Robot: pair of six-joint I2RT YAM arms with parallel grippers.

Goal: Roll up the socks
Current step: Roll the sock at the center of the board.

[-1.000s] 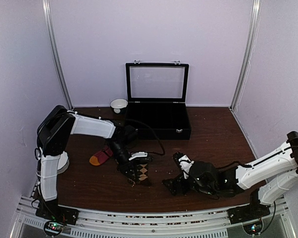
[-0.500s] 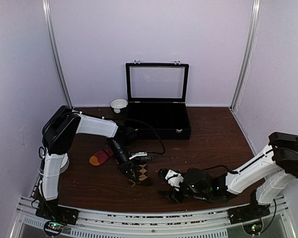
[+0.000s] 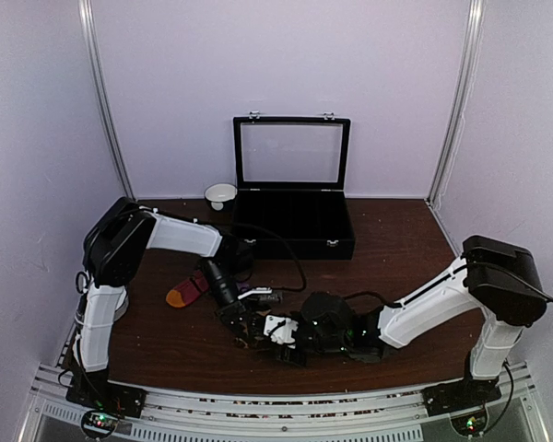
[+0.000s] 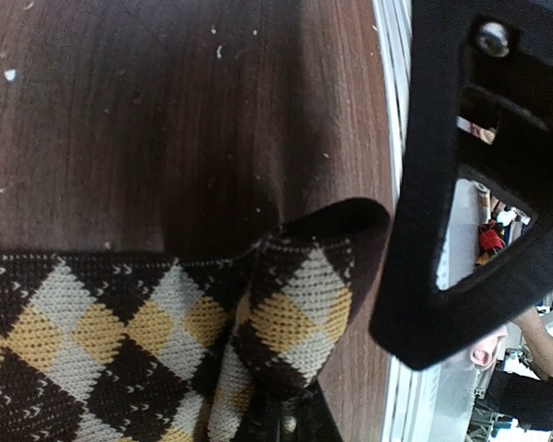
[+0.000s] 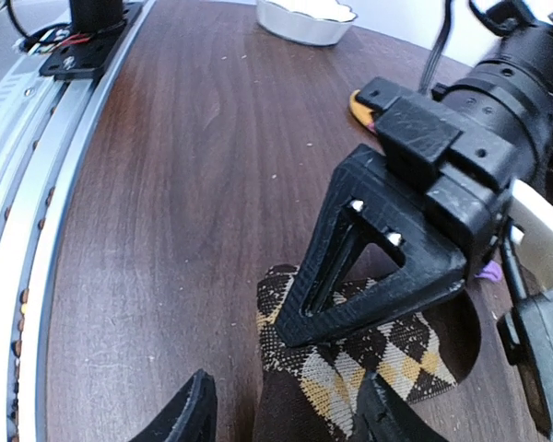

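Left pincer (image 3: 247,321) pinches the brown argyle sock (image 4: 120,322) on the wooden surface (image 4: 166,110); right pincer (image 5: 288,410) gapes open, straddling its edge.

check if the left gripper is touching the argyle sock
Touching: the left wrist view shows the argyle sock folded up with its edge pressed against a finger of the left gripper.

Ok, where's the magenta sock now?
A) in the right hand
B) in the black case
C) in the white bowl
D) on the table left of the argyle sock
D: the magenta sock lies flat on the table, left of the argyle sock.
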